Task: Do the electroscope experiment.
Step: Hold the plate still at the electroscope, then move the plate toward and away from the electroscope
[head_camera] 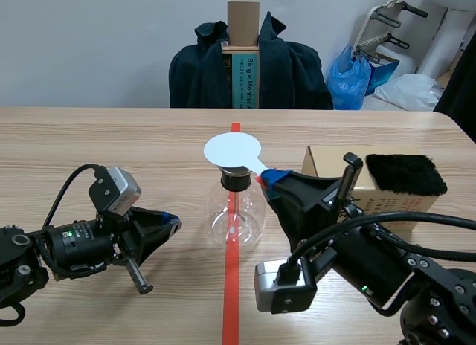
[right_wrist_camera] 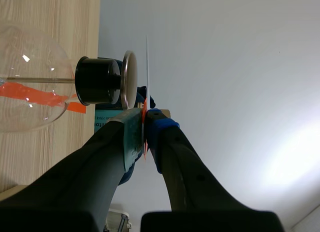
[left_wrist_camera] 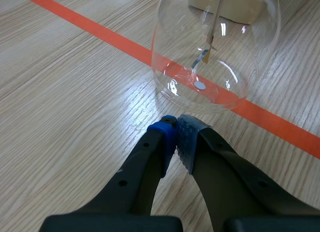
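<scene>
wood table [head_camera: 111, 137] under glass flask [head_camera: 236, 215], grey wall [head_camera: 89, 40] behind

The flask [head_camera: 234, 215] was clear, glossy glass. Its stopper [head_camera: 236, 181] looked matt black, and the plate [right_wrist_camera: 129, 78] was shiny, smooth metal. The white disc [head_camera: 233, 150] looked thin and matt. The bench [head_camera: 111, 137] showed pale wood grain. The box [head_camera: 323, 160] was plain cardboard, and the black pad [head_camera: 405, 174] was fluffy like fur.

The flask [head_camera: 235, 215] stands in the middle of the tabletop [head_camera: 111, 137], with a disc [head_camera: 233, 151] over its top. To its right is a box [head_camera: 323, 163] with a cloth [head_camera: 405, 174] on it. The left fingers [head_camera: 169, 222] lie to the left of the flask.
</scene>
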